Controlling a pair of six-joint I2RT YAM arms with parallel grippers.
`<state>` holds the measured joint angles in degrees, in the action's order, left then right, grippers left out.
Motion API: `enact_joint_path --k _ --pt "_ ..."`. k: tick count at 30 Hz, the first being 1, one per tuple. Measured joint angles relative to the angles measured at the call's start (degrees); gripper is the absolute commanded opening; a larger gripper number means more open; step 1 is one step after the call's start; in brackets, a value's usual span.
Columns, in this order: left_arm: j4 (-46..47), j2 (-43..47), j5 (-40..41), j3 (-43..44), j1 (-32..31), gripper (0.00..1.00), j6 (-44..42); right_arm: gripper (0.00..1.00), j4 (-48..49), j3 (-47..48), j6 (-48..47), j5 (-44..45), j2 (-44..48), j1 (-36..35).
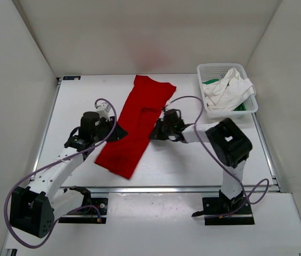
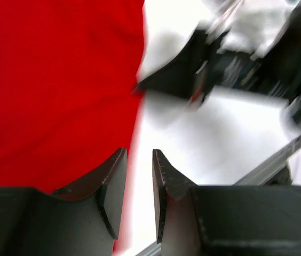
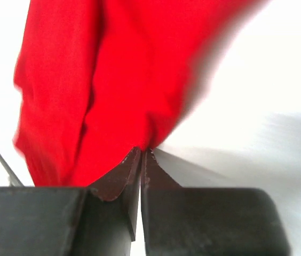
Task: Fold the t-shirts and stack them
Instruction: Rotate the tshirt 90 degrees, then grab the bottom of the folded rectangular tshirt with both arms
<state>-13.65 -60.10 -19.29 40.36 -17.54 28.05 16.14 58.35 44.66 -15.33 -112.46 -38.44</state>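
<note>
The red t-shirt (image 1: 137,122) lies on the white table as a long strip folded lengthwise, running from the back centre to the front left. My left gripper (image 1: 117,132) is at its left edge. In the left wrist view its jaws (image 2: 139,154) stand apart, with the red t-shirt's (image 2: 60,80) edge running into the gap. My right gripper (image 1: 156,130) is at the strip's right edge. In the right wrist view it (image 3: 141,151) is shut, and the red cloth (image 3: 113,69) bunches down to its tips. The off-white t-shirt (image 1: 226,92) and the green t-shirt (image 1: 210,82) lie crumpled in the basket.
The white mesh basket (image 1: 220,66) stands at the back right corner. A metal rail (image 1: 166,188) borders the table's near edge, and white walls close in the sides and back. My right arm's dark gripper (image 2: 193,74) shows blurred in the left wrist view.
</note>
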Motion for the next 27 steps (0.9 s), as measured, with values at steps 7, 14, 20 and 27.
enact_joint_path --k 7,14,20,27 --pt "1.16 -4.55 3.13 -3.69 -8.74 0.39 -0.13 0.38 -7.08 -6.19 -7.74 -5.57 8.57 16.79" --pt "0.02 -3.89 5.60 -12.90 -13.05 0.55 -0.68 0.42 -10.60 -23.15 -9.20 -5.75 27.36 13.99" --pt "0.42 -3.87 5.57 -17.49 -16.96 0.62 0.50 0.42 -14.93 -33.94 -7.28 -2.71 43.08 8.52" --pt "4.15 -6.10 5.22 -17.46 -18.73 0.61 2.12 0.35 -16.00 -39.78 -2.64 -2.51 47.32 4.31"
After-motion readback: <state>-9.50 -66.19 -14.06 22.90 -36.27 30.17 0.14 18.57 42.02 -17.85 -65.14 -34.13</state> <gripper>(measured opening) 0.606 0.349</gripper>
